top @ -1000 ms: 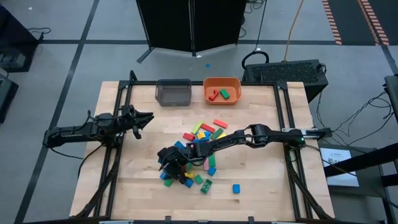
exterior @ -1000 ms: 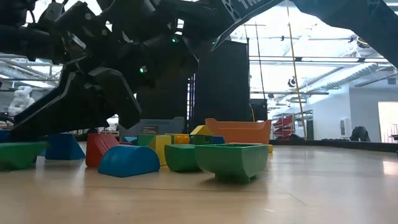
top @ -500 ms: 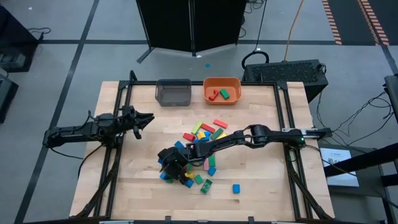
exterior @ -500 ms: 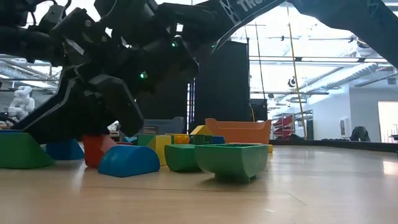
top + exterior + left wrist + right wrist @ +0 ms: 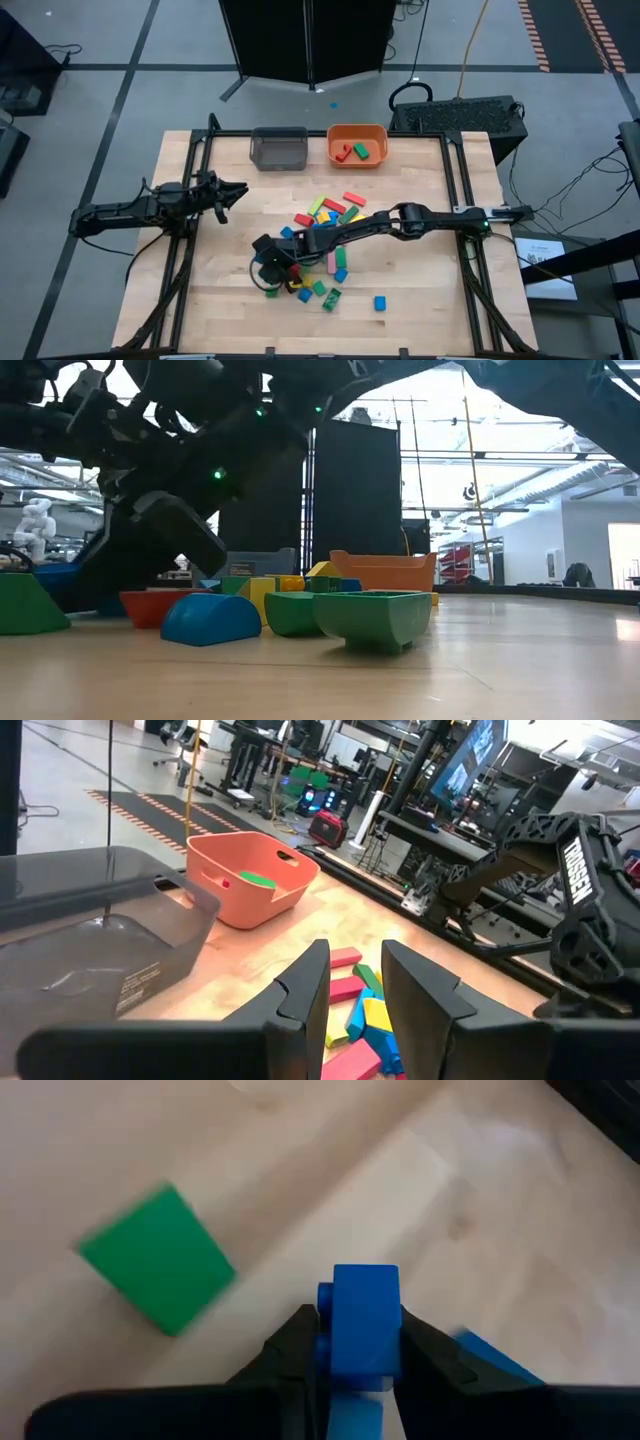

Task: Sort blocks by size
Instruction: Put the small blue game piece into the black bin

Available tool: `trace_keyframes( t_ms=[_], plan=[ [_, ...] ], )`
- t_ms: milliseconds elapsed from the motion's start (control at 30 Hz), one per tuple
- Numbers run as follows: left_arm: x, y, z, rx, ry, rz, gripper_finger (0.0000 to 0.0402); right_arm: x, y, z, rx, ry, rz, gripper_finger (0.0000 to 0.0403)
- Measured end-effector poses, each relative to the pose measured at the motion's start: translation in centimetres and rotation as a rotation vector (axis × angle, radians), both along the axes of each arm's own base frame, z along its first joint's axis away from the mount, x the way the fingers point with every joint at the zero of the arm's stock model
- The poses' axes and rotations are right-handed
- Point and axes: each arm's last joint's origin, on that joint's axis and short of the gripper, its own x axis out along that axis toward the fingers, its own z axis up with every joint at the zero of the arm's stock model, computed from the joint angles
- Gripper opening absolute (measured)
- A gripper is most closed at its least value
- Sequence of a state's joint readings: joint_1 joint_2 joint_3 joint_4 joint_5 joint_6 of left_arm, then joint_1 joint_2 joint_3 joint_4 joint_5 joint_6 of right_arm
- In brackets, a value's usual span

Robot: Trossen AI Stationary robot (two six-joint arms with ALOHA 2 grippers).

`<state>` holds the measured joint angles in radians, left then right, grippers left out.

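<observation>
The right gripper (image 5: 362, 1348) is pinching a blue block (image 5: 364, 1320) between closed fingers just above the table (image 5: 420, 290) beside the scattered blocks (image 5: 325, 215), presumably for binning by size, while the left gripper (image 5: 355, 982) is waiting nearby, fingers parted and empty.

Two bins, grey (image 5: 279, 148) and orange (image 5: 357, 144); two arms.

Both arms are dark, nearly black, built of slim segments joined by bulkier rounded housings. The right arm (image 5: 400, 219) carries small green indicator lights and white "TROSSEN" lettering on a housing. Each end effector (image 5: 352, 982) ends in two flat, angular black fingers (image 5: 425, 1348). Thin black cables trail from the left arm (image 5: 140, 210).
</observation>
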<state>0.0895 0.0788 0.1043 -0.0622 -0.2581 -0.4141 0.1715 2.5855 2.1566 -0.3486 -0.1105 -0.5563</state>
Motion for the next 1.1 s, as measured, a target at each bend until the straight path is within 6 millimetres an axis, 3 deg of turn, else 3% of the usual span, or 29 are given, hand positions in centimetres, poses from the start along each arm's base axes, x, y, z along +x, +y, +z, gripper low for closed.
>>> trace_keyframes(
  t_ms=[167, 233, 333, 500, 700, 900, 1100],
  plan=[
    [0.0, 0.0, 0.0, 0.0, 0.0, 0.0, 0.0095, 0.8, -0.9, 3.5, 0.01, -0.038, -0.097, 0.0077],
    [0.0, 0.0, 0.0, 0.0, -0.001, 0.0, 0.0095, 1.1, -2.1, 5.8, 0.049, -0.048, -0.151, 0.0077],
    [0.0, 0.0, 0.0, 0.0, -0.005, -0.001, 0.0095, 0.8, -4.7, 7.7, 0.101, -0.052, -0.257, 0.0077],
    [0.0, 0.0, 0.4, 0.003, -0.044, 0.003, 0.0095, -0.5, -10.8, 7.6, 0.096, 0.103, -0.536, 0.0077],
    [-0.1, 0.0, 0.6, 0.007, -0.071, 0.008, 0.0095, -1.7, -18.6, 7.7, 0.118, 0.137, -0.754, 0.0077],
    [-0.1, 0.1, 0.6, 0.006, -0.069, 0.043, 0.0095, -2.3, -23.2, 8.5, 0.152, 0.077, -0.844, 0.0077],
    [-0.4, 0.6, 0.4, -0.063, -0.079, 0.242, 0.0095, -2.7, -25.6, 11.2, 0.174, -0.068, -0.874, 0.0077]
  ],
)
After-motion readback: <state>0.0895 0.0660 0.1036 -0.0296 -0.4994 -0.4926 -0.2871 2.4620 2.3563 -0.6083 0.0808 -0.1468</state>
